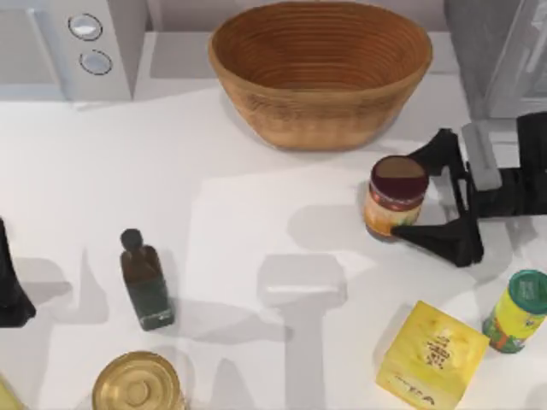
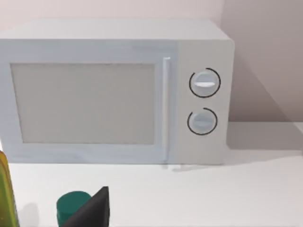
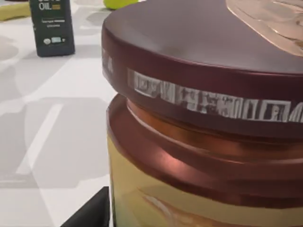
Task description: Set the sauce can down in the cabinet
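Observation:
The sauce can (image 1: 395,195) stands upright on the white table, right of centre, with a maroon top and a red-orange-yellow label. My right gripper (image 1: 410,195) reaches in from the right and is open, one black finger on each side of the can. In the right wrist view the sauce can (image 3: 203,142) sits very close, with a dark fingertip (image 3: 90,213) beside it. The grey cabinet (image 1: 496,51) stands at the back right corner. My left gripper (image 1: 8,290) is parked at the table's left edge.
A wicker basket (image 1: 320,68) sits at the back centre and a white microwave (image 1: 85,43) at the back left. A dark bottle (image 1: 145,278), a gold-topped can (image 1: 137,384), a yellow box (image 1: 432,354) and a green-lidded yellow can (image 1: 517,312) stand toward the front.

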### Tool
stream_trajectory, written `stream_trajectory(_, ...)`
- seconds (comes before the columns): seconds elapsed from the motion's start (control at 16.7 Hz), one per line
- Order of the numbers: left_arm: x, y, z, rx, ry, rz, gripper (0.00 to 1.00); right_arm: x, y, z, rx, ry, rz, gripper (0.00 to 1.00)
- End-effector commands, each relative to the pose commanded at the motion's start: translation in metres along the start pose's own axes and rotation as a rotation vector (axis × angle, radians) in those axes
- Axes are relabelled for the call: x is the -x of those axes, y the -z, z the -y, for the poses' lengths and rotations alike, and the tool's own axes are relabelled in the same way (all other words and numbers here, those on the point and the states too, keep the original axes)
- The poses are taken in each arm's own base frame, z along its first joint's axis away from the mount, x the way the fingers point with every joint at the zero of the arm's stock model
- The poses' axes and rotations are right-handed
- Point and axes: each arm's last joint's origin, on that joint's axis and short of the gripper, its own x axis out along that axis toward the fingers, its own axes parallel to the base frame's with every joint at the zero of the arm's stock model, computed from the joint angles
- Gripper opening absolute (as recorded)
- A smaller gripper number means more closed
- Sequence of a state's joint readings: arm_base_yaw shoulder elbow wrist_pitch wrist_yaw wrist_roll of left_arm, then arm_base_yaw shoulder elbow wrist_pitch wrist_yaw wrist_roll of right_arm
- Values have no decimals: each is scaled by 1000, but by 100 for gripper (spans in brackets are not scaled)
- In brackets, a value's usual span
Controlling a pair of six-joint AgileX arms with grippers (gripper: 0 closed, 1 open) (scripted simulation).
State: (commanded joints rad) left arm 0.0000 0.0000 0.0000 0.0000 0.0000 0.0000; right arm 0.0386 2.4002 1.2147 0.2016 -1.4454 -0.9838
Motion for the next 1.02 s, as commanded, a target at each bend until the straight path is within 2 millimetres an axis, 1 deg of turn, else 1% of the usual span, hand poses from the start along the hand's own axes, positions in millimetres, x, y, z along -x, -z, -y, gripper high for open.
stream_trajectory(0.42,0,0,0,0,0,0,100,-22,-6,-9,-5,0,2,100)
stream_trajectory(0.6,0,0,0,0,0,0,100,-26,-9,-10,-3,0,2,100)
stream_trajectory(0.84,0,0,0,0,0,0,100,-26,-9,-10,-3,0,2,100)
stream_trajectory(1.02,0,0,0,0,0,0,100,-26,-9,-10,-3,0,2,77)
